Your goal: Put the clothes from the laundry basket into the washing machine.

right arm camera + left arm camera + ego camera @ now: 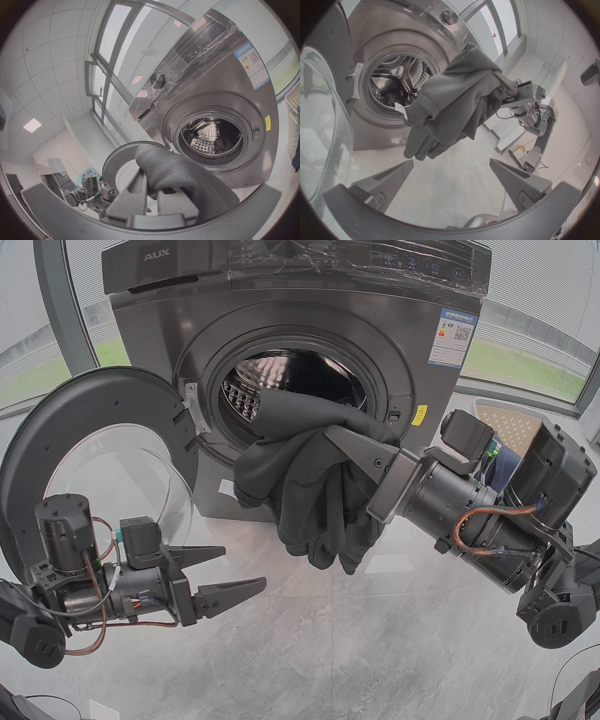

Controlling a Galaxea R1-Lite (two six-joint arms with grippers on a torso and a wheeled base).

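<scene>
Status: clamps dark garment (306,490) in closed right gripper (334,432) just outside drum opening (281,374), bulk hanging long below it; holds left gripper (244,565) spread, empty, farther from drum opening.

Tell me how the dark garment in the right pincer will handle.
Likely floppy: the dark garment hangs in loose folds below the right pincer. Probably light, since one pinch carries it. Trailing folds may catch the drum rim.

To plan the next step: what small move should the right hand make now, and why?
Probably carry the right hand forward, toward the drum opening: it is shut on the dark garment, which hangs in front of the opening, outside it, and the door stands open.
</scene>
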